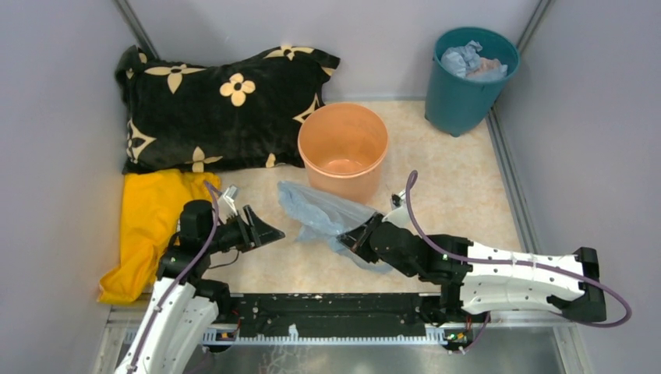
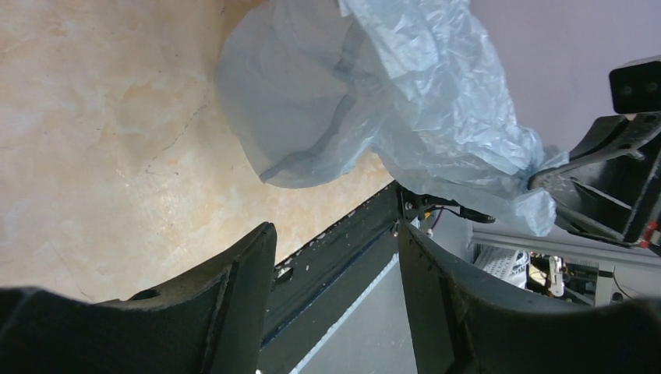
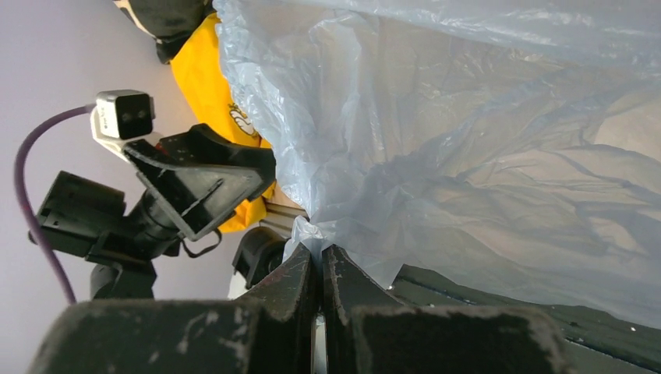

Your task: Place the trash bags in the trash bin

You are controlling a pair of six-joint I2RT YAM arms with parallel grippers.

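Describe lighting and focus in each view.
Top view: even light, sharp, soft shadows. Left wrist: bag crisp, slight sheen; left fingers dark, softer. Right wrist: bag fills most of the frame, see-through; right fingers dark.

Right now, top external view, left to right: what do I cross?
yellow cloth → left gripper → trash bag → dark teal bucket

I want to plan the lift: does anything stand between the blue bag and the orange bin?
Nothing visible does. The bag, held by the right gripper, lies right before the bin, whose top is open.
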